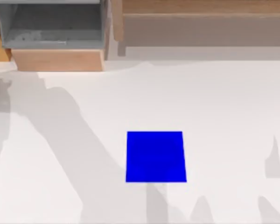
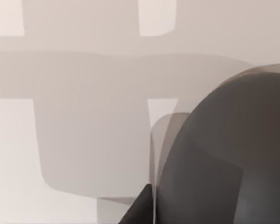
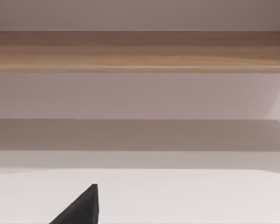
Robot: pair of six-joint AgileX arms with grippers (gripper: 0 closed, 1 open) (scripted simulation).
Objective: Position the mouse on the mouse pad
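The mouse pad (image 1: 156, 157) is a flat bright blue square lying on the white table, a little right of the middle and towards the front in the top view. Nothing rests on it. In the left wrist view a large dark grey rounded body (image 2: 228, 154), seemingly the mouse, sits very close to the camera above the white table. A black edge of my left gripper (image 2: 137, 211) shows just beside it. Whether the gripper holds it I cannot tell. A black corner of my right gripper (image 3: 81, 207) shows over bare table, facing a wooden ledge.
A grey open box (image 1: 51, 23) on a wooden block (image 1: 58, 59) stands at the back left. A long wooden shelf (image 1: 205, 18) runs along the back right, also seen as a wooden ledge (image 3: 140, 51). Arm shadows fall across the table's left and front.
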